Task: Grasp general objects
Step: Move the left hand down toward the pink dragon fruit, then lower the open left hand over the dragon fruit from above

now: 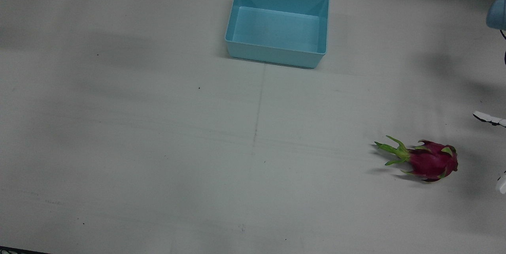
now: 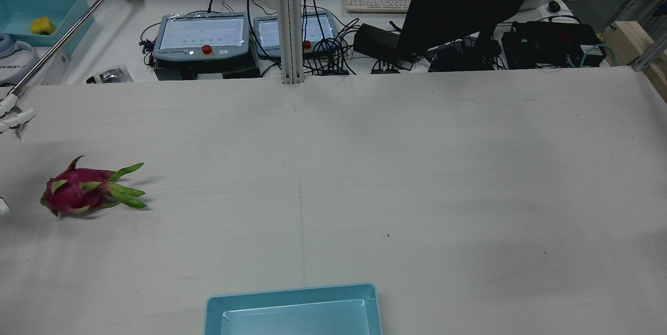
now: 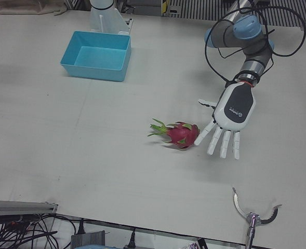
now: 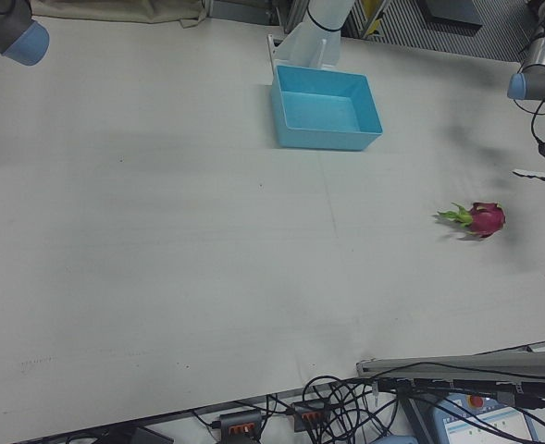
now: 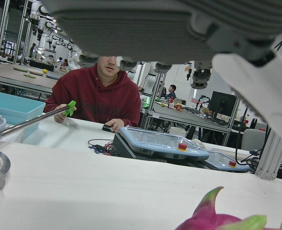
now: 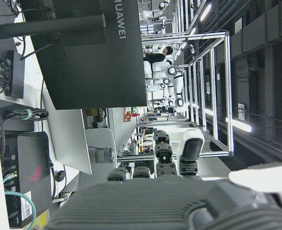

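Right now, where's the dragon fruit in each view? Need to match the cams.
Front view: dragon fruit lower right, leaves pointing left.
Rear view: far left, mid-height, leaves pointing right.
Left-front view: centre, just left of the left robot hand, which is open.
Right-front view: right side, mid-height.
Left hand view: only its top shows at the bottom edge.
Right hand view: not in it.
Shared landmark: the blue bin, empty.

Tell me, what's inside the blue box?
Nothing. The blue box is empty: its whole floor shows bare in the front view. The dragon fruit lies out on the table, apart from it, beside the open left hand.
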Tool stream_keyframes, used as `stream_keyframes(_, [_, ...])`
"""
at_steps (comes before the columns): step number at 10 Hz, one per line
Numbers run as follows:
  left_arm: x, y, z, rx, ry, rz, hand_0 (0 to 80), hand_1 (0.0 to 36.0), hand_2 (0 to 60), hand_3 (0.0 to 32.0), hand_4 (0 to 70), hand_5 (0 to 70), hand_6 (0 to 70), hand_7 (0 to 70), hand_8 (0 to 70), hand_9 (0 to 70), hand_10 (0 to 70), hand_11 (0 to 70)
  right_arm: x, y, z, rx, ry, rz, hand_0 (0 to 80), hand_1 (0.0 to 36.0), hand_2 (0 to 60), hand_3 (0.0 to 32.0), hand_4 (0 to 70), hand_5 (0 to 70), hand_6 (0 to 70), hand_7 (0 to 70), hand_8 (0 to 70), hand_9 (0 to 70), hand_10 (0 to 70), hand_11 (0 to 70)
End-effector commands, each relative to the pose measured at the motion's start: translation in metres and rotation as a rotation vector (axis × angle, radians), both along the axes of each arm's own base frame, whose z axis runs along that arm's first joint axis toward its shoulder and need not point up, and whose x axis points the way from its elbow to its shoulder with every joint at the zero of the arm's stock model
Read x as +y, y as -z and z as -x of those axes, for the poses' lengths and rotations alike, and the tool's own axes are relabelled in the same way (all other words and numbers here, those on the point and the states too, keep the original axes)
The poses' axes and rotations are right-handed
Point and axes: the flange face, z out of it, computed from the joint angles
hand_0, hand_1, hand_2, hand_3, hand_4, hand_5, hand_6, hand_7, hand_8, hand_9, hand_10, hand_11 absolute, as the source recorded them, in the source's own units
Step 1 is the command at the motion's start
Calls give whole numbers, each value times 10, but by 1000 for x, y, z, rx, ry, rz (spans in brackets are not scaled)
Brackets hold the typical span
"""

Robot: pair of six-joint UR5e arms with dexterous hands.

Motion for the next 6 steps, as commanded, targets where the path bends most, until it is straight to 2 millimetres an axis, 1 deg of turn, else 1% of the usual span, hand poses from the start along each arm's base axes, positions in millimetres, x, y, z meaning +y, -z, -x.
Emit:
stream_keyframes(1, [12,9,-86,25,-9,27,507,131,0,320,0,17,0,92,0,4,26,53,0,1,0,0,0,-3,0,0,0,0,0,0,0,0,0,0,0,0])
stream_keyframes(2, [4,18,-103,7,-1,50,510,136,0,320,0,23,0,90,0,4,33,64,0,1,0,0,0,-3,0,0,0,0,0,0,0,0,0,0,0,0])
stream_keyframes(3, [-4,21,-111,-12,8,73,500,125,0,320,0,13,0,84,0,2,38,70,0,1,0,0,0,-3,0,0,0,0,0,0,0,0,0,0,0,0])
stream_keyframes(5, [-11,14,-117,-43,15,103,488,109,0,320,0,1,0,58,0,0,46,79,0,1,0,0,0,-3,0,0,0,0,0,0,0,0,0,0,0,0])
stream_keyframes(6, [-13,3,-116,-61,34,123,481,101,0,320,0,0,0,37,0,0,44,77,0,1,0,0,0,-3,0,0,0,0,0,0,0,0,0,0,0,0])
